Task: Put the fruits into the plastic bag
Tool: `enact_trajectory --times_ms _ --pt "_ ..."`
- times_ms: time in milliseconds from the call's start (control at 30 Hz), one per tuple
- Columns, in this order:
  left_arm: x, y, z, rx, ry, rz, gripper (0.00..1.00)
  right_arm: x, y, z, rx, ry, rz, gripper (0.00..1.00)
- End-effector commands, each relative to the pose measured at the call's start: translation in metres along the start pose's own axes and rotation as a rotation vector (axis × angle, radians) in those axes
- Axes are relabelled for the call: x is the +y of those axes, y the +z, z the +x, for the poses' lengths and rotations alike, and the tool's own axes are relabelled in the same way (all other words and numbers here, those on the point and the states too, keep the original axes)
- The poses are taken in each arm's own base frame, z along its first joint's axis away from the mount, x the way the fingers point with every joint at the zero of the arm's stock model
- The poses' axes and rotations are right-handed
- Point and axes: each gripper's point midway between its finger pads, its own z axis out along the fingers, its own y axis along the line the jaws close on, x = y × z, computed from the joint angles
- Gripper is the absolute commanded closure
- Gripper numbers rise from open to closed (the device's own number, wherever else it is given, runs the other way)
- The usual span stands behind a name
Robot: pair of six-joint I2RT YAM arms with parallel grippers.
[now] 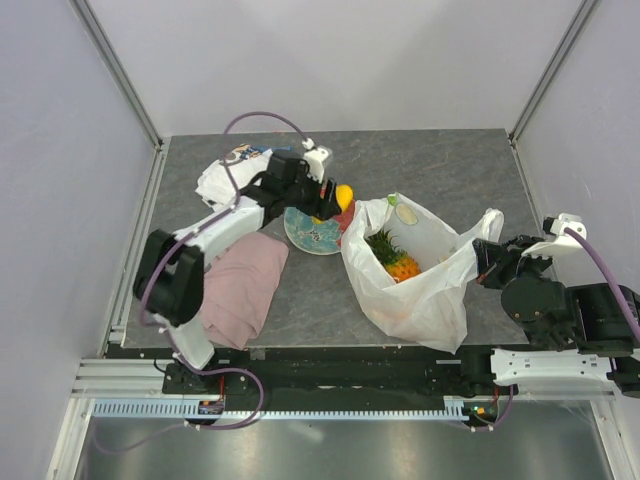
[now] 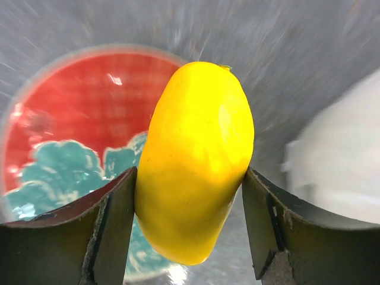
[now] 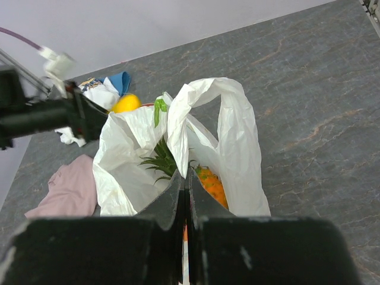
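Gripping yellow mango (image 2: 196, 148) between both fingers, left gripper (image 2: 189, 202) hangs over red-and-teal plate (image 2: 65, 101) edge. Right gripper (image 3: 185, 190) pinched tight on plastic bag (image 3: 240, 148) rim; pineapple (image 1: 398, 262) inside.

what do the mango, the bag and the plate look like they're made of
The mango: probably moulded plastic, smooth with a soft sheen and flat uniform yellow. The plastic bag: thin translucent white film, limp and crinkled into sharp folds. The plate: glossy printed surface with bright glints; glazed ceramic or melamine, cannot tell which.
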Motion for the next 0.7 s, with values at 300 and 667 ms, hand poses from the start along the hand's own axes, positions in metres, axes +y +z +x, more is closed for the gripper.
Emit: enact_trajectory --times_ms 300,667 --pt "-0.145 -0.17 -0.155 -0.608 -0.099 0.428 0.4 0.0 0.001 0.002 -0.004 0.009 0.006 1.0" --pt "-0.27 -0.097 -0.092 -0.313 0.006 0.572 0.4 0.005 0.002 0.006 0.006 -0.006 0.006 1.0"
